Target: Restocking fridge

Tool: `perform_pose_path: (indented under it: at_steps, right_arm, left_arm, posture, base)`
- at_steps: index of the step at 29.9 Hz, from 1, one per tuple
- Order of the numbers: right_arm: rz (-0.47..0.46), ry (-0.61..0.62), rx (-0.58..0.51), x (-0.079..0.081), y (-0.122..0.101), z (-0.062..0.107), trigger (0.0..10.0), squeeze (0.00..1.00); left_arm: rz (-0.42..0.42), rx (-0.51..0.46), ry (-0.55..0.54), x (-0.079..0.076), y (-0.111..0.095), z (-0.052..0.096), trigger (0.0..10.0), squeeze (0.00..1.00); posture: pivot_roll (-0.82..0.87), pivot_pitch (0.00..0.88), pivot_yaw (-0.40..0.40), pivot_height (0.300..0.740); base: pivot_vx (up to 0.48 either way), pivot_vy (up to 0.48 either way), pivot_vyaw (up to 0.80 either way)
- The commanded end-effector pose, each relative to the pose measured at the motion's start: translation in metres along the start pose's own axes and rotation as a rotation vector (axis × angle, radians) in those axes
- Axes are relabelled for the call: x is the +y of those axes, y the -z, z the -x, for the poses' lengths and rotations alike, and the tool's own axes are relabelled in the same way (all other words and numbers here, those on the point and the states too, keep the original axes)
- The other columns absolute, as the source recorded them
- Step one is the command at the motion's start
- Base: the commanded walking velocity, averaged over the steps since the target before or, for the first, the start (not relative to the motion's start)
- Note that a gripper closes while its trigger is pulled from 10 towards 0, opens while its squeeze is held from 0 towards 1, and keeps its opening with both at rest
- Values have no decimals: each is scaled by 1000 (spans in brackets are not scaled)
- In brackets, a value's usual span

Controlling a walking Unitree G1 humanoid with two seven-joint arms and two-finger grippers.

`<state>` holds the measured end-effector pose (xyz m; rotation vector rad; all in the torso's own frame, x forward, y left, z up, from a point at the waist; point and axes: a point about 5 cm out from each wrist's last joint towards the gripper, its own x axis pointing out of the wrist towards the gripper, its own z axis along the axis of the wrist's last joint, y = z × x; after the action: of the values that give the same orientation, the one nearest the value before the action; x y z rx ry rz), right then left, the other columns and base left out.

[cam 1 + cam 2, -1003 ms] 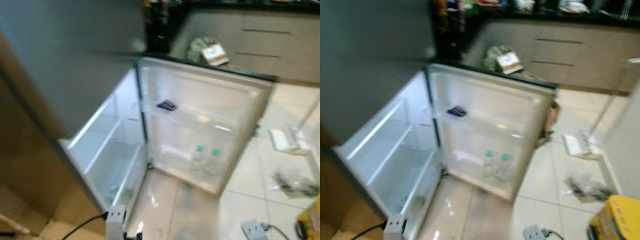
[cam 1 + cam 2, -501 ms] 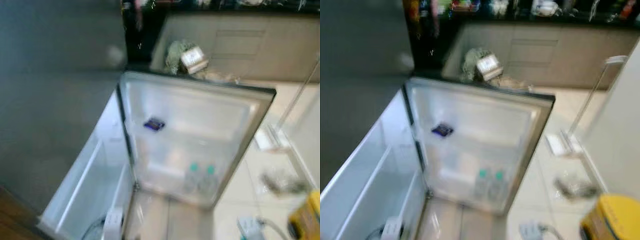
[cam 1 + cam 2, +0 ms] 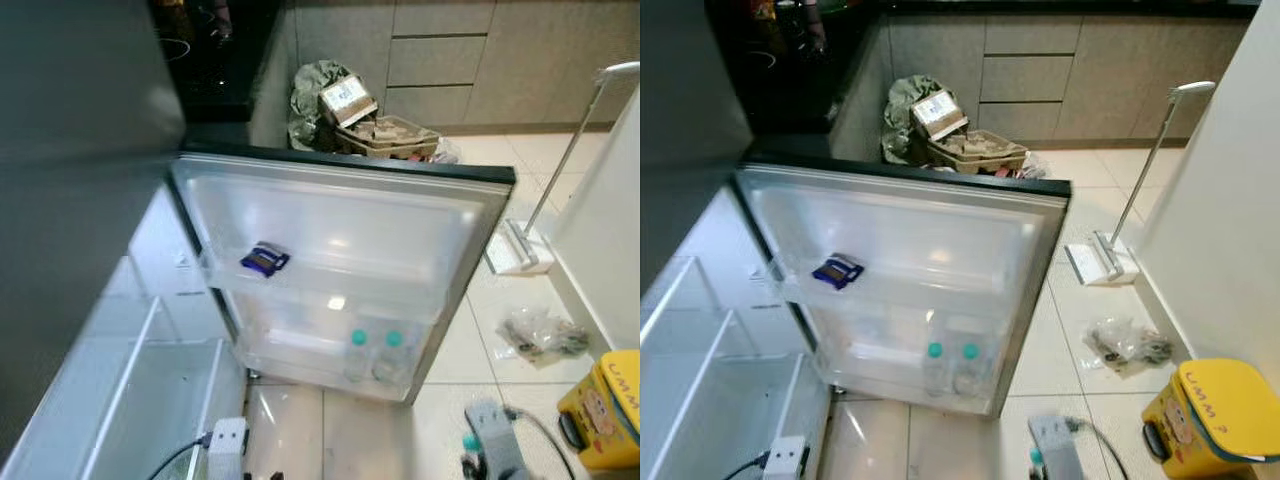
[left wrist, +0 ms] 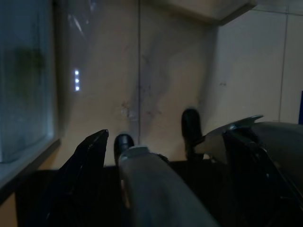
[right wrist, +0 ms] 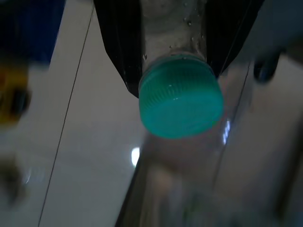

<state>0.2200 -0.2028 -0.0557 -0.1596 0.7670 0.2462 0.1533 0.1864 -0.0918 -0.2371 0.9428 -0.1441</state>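
A bottle w/ green cap [image 5: 180, 97] sits clamped between the right gripper's [image 5: 175, 52] black fingers, held low at near right, prob. ready for stocking. Fridge door [image 3: 340, 240] stands wide open; its lower shelf already holds two green-capped bottles [image 3: 374, 355], likely the spot for this one; a small blue packet [image 3: 265, 260] lies on the shelf above. Left gripper [image 4: 163, 156] hangs idle over the floor, fingers apart, holding nothing.

Below me is a pale tiled floor [image 3: 1080, 320]. On it lie a white dustpan with a long handle [image 3: 1102, 262], a crumpled clear plastic bag [image 3: 1123, 342], a yellow bin [image 3: 1212, 415], and a cardboard box of rubbish [image 3: 975, 150] beside the cabinets.
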Motion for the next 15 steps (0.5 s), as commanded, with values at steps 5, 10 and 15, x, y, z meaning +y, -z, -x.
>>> perform_pose_path:
  at_steps: [5,10,15]
  right_arm:
    - [-16,-156,-253,8,-57,-8,10000,0]
    - [28,-439,-422,25,-108,-7,10000,0]
    - [80,-564,-458,31,-123,-4,10000,0]
  left_arm:
    - [4,18,-3,0,6,1,10000,0]
    - [-5,25,-1,-1,8,1,10000,0]
    - [-9,28,1,-2,8,1,10000,0]
  posture:
    - [-100,0,12,740]
    - [-99,0,9,740]
    - [-98,0,5,740]
  base:
    - [0,0,0]
    - [0,0,0]
    - [0,0,0]
